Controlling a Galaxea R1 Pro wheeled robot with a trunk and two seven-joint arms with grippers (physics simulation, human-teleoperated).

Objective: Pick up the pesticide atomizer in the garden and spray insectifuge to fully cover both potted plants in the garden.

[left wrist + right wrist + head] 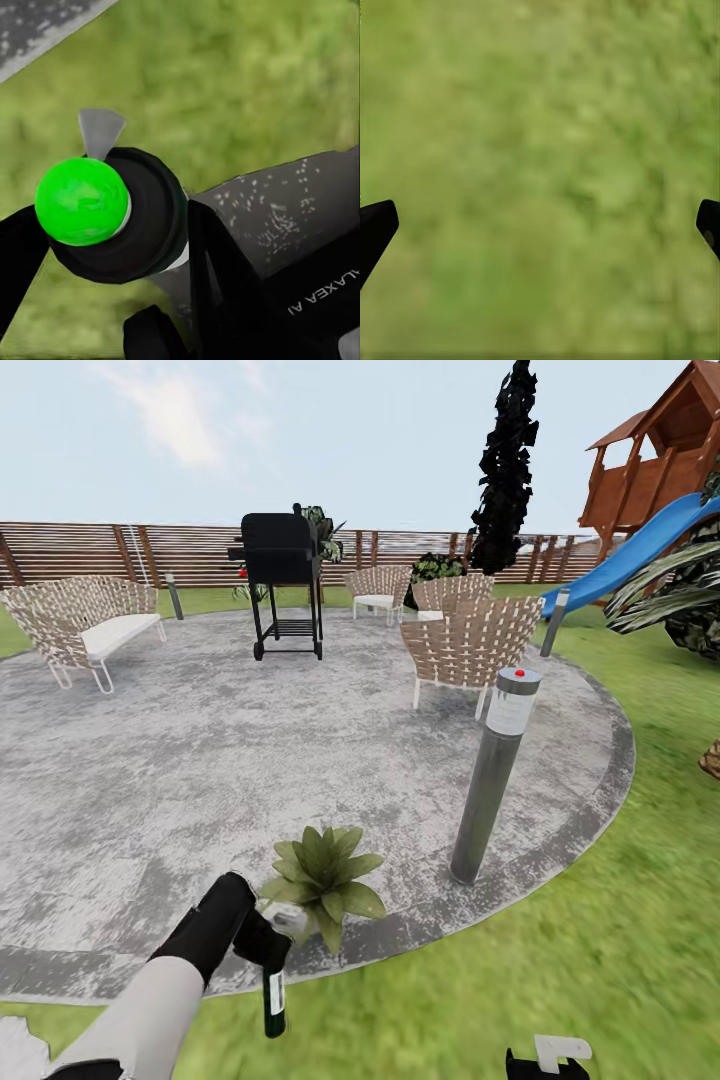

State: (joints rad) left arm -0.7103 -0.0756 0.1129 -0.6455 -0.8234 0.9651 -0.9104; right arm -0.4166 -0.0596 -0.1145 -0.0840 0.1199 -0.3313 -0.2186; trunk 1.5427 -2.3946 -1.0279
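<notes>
One potted plant [322, 878], a low rosette of pointed green leaves, sits at the near edge of the paved round [200, 760] in the garden. Just left of it and clear of its leaves, my left gripper [263, 943] is shut on the pesticide atomizer [273, 1000], whose dark green body with a white label hangs down over the grass. In the left wrist view the atomizer's black top [146, 221] with a bright green ball sits between the black fingers [217, 277] of the left gripper [112, 247]. My right gripper [548, 1060] [540, 232] hangs open and empty over the lawn.
A grey bollard light [493, 780] stands right of the plant on the paving's rim. Farther back are woven chairs [465, 645], a bench [85, 625], a black grill [283, 575], a blue slide [630, 555] and the slatted fence [100, 550]. Lawn [600, 920] spreads to the right.
</notes>
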